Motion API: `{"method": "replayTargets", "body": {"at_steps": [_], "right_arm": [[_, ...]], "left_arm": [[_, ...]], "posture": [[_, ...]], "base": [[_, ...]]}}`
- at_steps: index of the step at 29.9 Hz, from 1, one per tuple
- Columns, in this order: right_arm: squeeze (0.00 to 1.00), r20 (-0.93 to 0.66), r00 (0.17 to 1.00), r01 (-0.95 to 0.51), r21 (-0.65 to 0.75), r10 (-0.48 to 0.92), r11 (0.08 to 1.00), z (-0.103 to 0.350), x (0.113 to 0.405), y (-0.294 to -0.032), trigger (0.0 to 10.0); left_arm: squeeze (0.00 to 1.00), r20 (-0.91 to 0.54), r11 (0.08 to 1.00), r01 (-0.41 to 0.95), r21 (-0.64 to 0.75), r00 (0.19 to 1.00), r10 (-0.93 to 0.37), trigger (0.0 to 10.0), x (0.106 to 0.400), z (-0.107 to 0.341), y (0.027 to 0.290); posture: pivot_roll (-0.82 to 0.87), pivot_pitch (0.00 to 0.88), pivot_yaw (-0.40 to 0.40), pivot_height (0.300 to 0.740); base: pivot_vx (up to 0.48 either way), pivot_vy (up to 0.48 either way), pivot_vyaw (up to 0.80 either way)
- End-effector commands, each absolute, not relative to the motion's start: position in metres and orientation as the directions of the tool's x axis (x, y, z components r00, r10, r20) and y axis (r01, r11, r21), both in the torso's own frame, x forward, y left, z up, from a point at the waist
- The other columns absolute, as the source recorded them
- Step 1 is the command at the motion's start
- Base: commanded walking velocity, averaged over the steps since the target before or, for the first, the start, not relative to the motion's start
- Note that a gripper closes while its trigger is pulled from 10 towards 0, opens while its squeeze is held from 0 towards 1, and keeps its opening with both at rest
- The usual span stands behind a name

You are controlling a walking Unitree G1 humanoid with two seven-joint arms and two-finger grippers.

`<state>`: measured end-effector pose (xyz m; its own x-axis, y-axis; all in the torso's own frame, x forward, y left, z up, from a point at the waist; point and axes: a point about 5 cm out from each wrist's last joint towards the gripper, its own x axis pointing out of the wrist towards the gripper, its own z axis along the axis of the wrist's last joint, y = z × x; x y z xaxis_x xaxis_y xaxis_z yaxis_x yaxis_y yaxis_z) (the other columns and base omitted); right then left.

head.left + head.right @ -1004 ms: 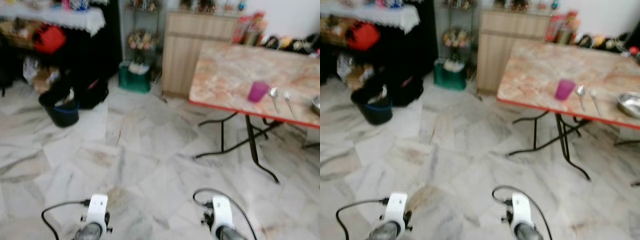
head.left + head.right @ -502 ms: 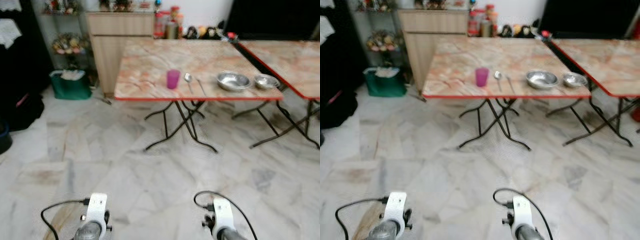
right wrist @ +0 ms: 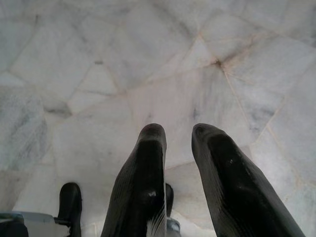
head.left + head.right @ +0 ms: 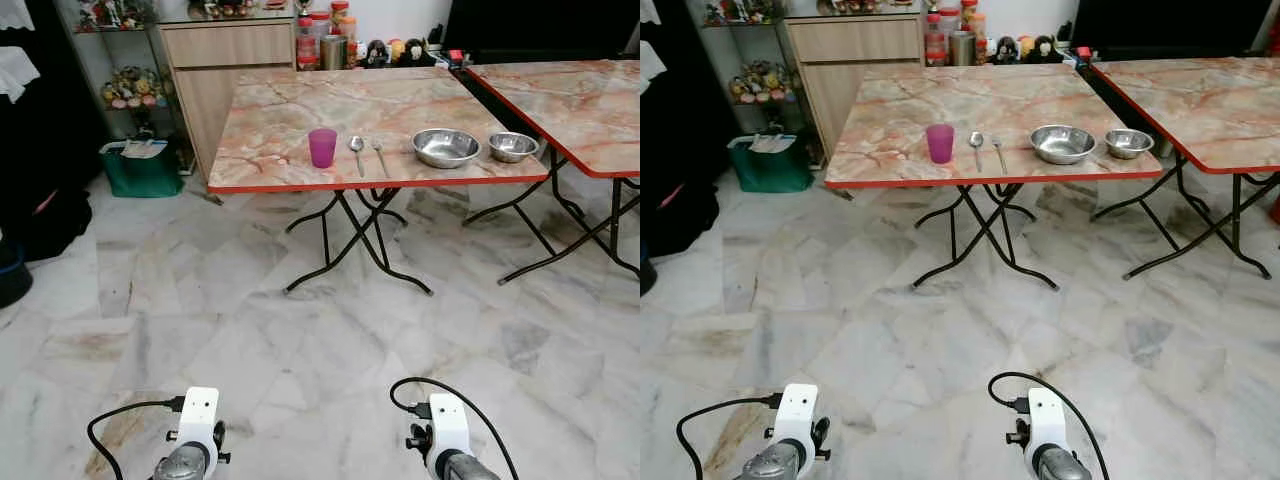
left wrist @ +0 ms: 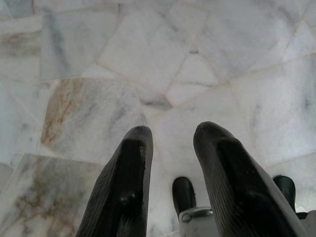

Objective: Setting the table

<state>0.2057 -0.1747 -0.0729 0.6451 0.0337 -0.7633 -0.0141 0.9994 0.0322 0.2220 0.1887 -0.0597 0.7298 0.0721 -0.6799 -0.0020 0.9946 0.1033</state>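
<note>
**Approach to the folding table, both grippers empty**

The robot stood on the marble floor (image 4: 300, 340), well apart from the marble-topped folding table (image 4: 290, 120) with its red edge. Along the table's near edge lay the things to be set: a purple cup (image 4: 322, 147) to the left, a spoon (image 4: 357, 153) and a fork (image 4: 381, 157) side by side just right of it, then a large steel bowl (image 4: 446, 147) and a small steel bowl (image 4: 513, 146) further right. A second table (image 4: 580, 95) of the same kind stood to the right, and a wooden cabinet (image 4: 215, 60) behind the first.

The left gripper (image 5: 170, 148) hung low and pointed at the floor, its two black fingers a little apart with nothing between them. The right gripper (image 3: 177, 148) hung likewise, fingers narrowly parted and empty.

The step in hand seemed to be the walk up to the table. To do it well, the robot would want to stop squarely facing the cup and cutlery, close enough to reach over the near edge, yet clear of the crossed black legs (image 4: 350, 240) beneath. The arms should come up only once it stands steady, lest a gripper knock the light cup or skid the thin cutlery.
</note>
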Motion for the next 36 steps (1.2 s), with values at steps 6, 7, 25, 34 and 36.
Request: {"method": "replayTargets", "body": {"at_steps": [6,7,25,34,36], "right_arm": [[0.0,-0.742,0.67,0.004,0.031,0.02,1.0,-0.067,0.2154,-0.1775,10.0],[0.0,-0.741,0.671,0.005,0.032,0.02,0.999,-0.0669,0.2156,-0.1773,10.0],[0.0,-0.742,0.67,-0.004,0.028,0.023,1.0,-0.0678,0.2142,-0.1755,10.0],[0.0,-0.742,0.669,-0.018,0.021,0.028,1.0,-0.0684,0.2129,-0.176,10.0],[0.0,-0.744,0.667,-0.014,0.024,0.027,1.0,-0.0688,0.2124,-0.1757,10.0]], "left_arm": [[0.0,-0.675,0.995,-0.025,0.096,0.733,0.083,10.0,0.2263,-0.0571,0.1907],[0.0,-0.675,0.995,-0.024,0.096,0.733,0.083,10.0,0.2263,-0.0571,0.1906],[0.0,-0.673,0.995,-0.025,0.094,0.735,0.083,10.0,0.2275,-0.0562,0.1918],[0.0,-0.674,0.995,-0.025,0.093,0.734,0.081,10.0,0.2273,-0.0564,0.1912],[0.0,-0.674,0.995,-0.025,0.093,0.734,0.081,10.0,0.2274,-0.0563,0.1917]], "posture": [[0.04,0.0,-0.005,0.74],[0.04,0.0,-0.005,0.74],[0.02,0.0,0.005,0.74],[0.02,0.0,0.003,0.74],[0.02,0.0,0.006,0.74]], "base": [[0.266,0.0,0.0],[0.285,0.0,0.0],[0.314,0.0,0.0],[0.316,0.0,0.19],[0.319,0.0,0.0]]}}
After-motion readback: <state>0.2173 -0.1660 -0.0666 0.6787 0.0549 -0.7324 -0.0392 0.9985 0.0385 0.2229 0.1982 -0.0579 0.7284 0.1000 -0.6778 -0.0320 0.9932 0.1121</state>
